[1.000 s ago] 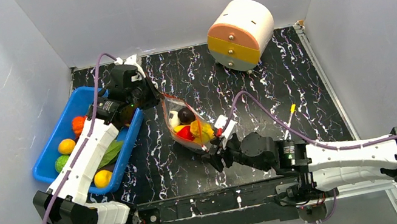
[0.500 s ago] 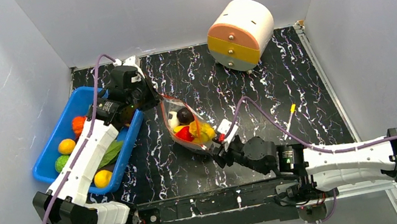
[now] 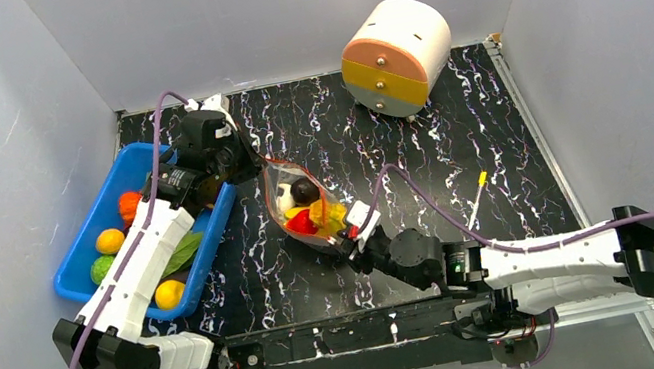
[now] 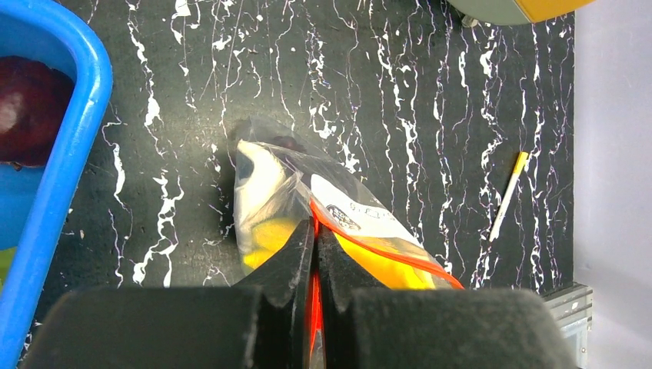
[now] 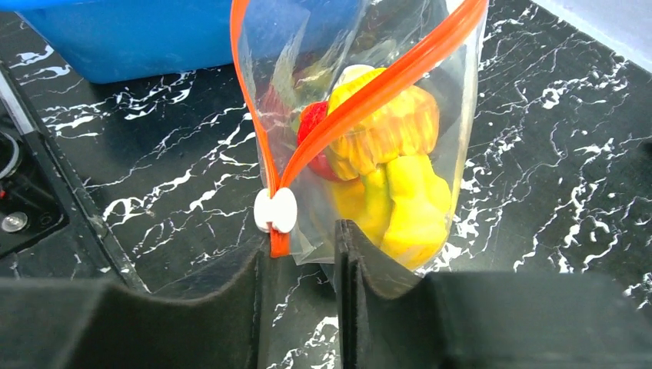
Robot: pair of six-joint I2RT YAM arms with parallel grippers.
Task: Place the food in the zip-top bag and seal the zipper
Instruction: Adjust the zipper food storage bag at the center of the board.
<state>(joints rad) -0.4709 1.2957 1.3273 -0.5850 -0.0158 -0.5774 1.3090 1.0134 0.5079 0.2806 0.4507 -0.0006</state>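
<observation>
While the zip-top bag (image 3: pixel 307 210) sits mid-worktop (image 3: pixel 458 141), its long axis runs diagonally from far-left to near-right, mouth upward.

- Zipper (image 5: pixel 380 88): two strips parted, meeting at a white slider (image 5: pixel 275 210) at the near end.
- Contents: food (image 5: pixel 400 200), yellow and red pieces.
- Left end effector (image 4: pixel 316 231): clamped on the zipper's far end.
- Right end effector (image 5: pixel 304 234): jaws narrow but apart, straddling the bag's near corner just short of the slider.
- Against a second ago: right arm advanced toward the bag; bag's position unchanged.
</observation>
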